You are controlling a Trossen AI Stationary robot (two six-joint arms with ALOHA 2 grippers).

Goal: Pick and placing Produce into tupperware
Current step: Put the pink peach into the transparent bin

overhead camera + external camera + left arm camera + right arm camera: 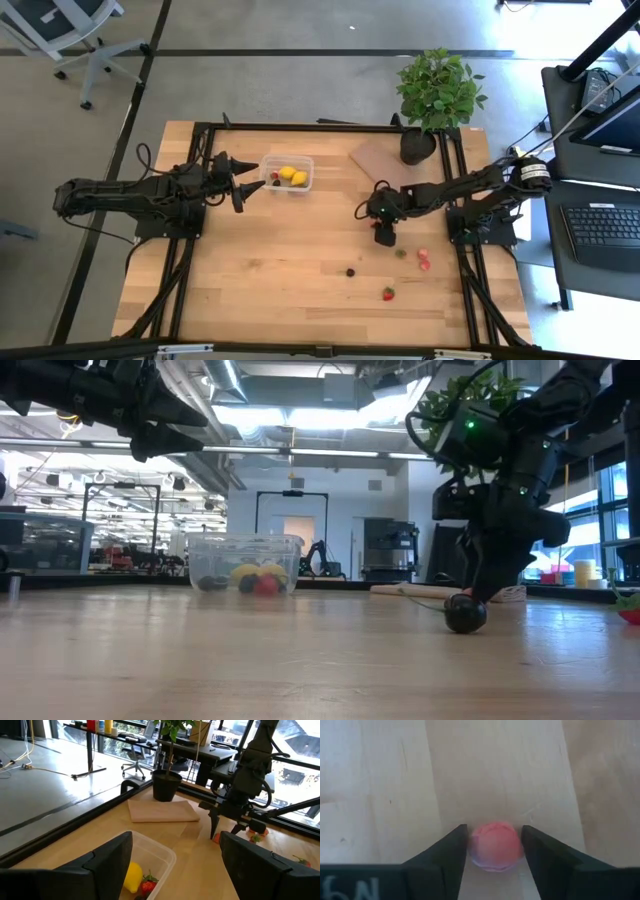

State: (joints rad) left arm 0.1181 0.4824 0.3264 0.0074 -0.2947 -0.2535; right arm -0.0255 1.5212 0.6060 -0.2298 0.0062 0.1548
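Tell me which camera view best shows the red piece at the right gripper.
The right wrist view: the red piece fills the gap between the right gripper fingers, on the table. The high view shows only a red speck under that gripper. The low view mostly hides it behind a dark berry. The left wrist view shows a distant glimpse.

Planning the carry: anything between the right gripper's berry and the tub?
Nothing visible. Right gripper brackets the red berry; bare table runs to the tub. Left gripper hovers open beside the tub.
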